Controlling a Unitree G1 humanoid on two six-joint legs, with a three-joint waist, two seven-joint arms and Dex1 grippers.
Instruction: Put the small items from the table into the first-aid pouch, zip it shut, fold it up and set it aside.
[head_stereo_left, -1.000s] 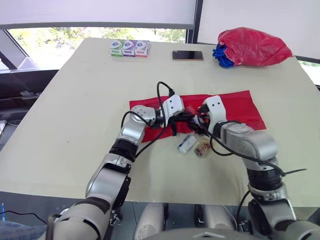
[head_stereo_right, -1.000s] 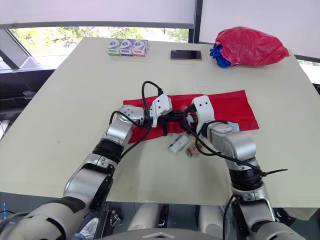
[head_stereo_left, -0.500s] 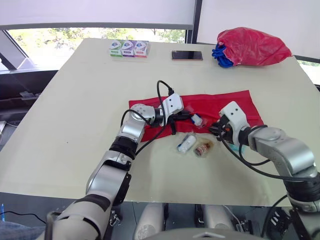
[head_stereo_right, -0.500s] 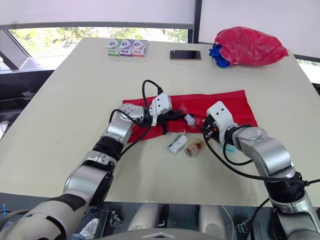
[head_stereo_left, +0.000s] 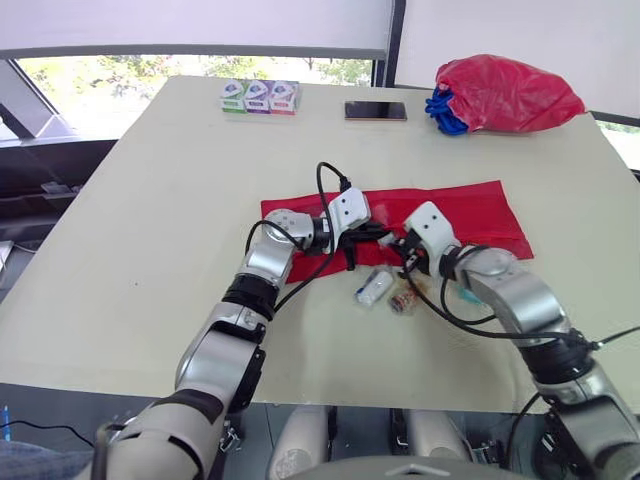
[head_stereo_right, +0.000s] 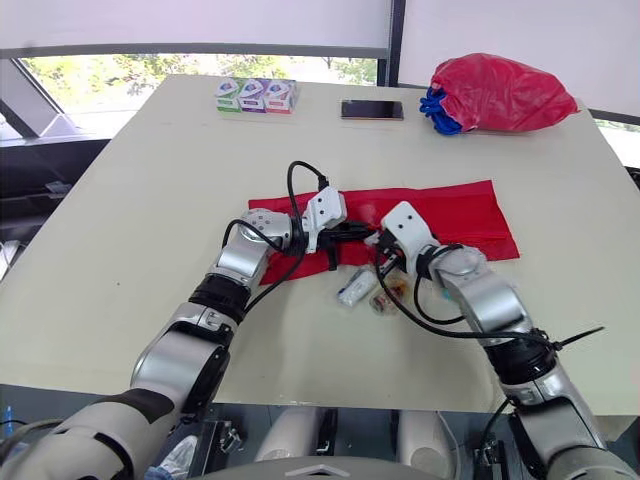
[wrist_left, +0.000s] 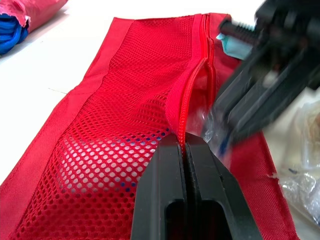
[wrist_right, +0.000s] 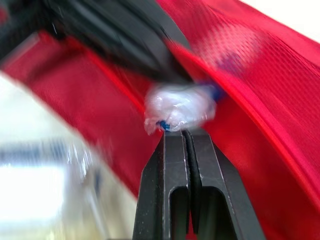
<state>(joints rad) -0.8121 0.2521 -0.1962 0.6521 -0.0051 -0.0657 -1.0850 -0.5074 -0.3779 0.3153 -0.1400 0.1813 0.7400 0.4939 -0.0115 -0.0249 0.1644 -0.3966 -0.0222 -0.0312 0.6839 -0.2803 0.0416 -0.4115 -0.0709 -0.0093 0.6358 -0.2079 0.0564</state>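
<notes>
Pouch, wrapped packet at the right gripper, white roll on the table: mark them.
Pouch (head_stereo_left: 485, 210), left eye view, bare fabric near its right end.
Wrapped packet (wrist_right: 180, 107), right wrist view, middle of the wrapping.
White roll (head_stereo_left: 375, 287), left eye view, its middle.

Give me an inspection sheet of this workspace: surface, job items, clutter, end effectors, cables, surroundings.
Surface: beige table, no spills seen.
Job's things: red mesh pouch lying flat, zip partly open; white wrapped item and brown wrapped item on the table beside it.
Clutter: three small boxes, phone, red plastic bag at the far edge.
End effectors: left end effector shut on the pouch's zip edge; right end effector shut on clear-wrapped item at the opening.
Cables: black cable loops over the left wrist.
Surroundings: windows, greenery beyond.
</notes>
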